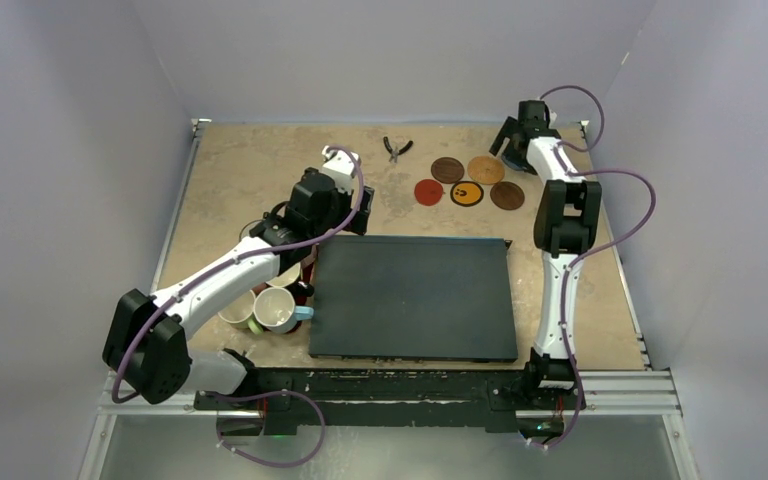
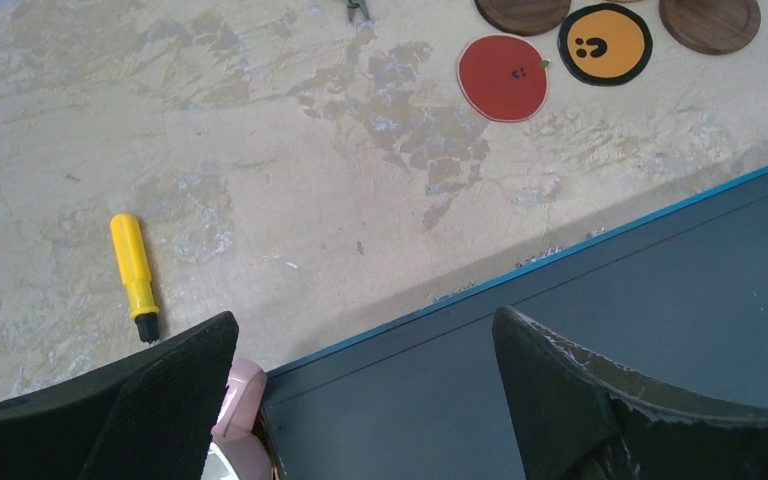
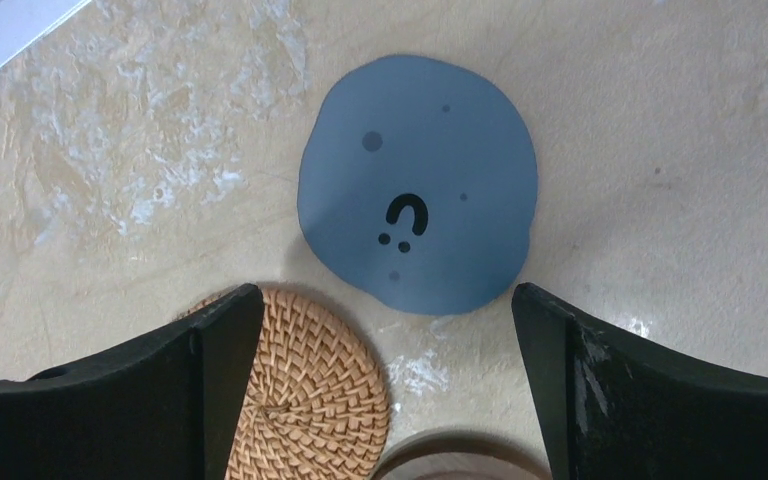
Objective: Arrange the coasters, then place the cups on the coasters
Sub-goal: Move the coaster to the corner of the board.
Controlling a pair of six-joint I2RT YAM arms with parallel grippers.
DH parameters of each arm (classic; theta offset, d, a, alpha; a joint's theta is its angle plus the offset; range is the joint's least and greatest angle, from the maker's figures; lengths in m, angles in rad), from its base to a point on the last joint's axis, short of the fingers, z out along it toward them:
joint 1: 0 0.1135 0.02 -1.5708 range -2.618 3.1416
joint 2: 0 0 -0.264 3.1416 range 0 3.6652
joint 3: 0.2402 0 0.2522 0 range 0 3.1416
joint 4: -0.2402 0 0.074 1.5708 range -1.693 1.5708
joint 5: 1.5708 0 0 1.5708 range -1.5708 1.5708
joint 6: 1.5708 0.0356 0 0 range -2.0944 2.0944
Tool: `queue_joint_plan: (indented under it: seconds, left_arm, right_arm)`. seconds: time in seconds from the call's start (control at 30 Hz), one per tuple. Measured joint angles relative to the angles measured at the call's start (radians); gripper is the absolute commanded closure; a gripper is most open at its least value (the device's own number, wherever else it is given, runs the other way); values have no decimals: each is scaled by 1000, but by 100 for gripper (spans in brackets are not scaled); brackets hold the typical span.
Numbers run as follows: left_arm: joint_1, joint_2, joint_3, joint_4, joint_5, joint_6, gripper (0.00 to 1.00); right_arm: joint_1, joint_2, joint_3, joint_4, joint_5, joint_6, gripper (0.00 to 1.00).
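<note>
The right end effector (image 3: pixel 385 300) hovers spread and empty. The grey-blue coaster (image 3: pixel 418 185) lies flat on the table (image 3: pixel 660 120) just ahead, centred between its fingers, probably untouched. The left end effector (image 2: pixel 365 330), also spread, sits well apart at mid-left in the top view, so the right arm is nearer.

no words, brands or numbers showing anywhere; only signs: sitting on the grey-blue coaster (image 3: pixel 417 180), a black hook like a question mark with two dots beneath; forming a small face on the yellow coaster (image 2: pixel 605 43), black dots and a curve; dotting the red coaster (image 2: pixel 503 77), tiny dark marks, too small for reading
</note>
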Motion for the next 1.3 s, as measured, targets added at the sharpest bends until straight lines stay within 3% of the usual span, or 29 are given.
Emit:
queue_joint_plan:
  seconds: [0.3, 0.57, 0.87, 1.3]
  left_arm:
    - [0, 7, 0, -4, -2, 0, 6]
    - [0, 27, 0, -4, -2, 0, 6]
    - [0, 49, 0, -5, -2, 0, 7]
    - [0, 50, 0, -5, 2, 0, 6]
  right_arm:
    - [-27, -74, -109, 15, -27, 78, 2]
    - [-82, -76, -113, 25, -61, 119, 4]
    - [-105, -23, -55, 95, -154, 138, 19]
    - [-103, 13, -44, 205, -314, 128, 22]
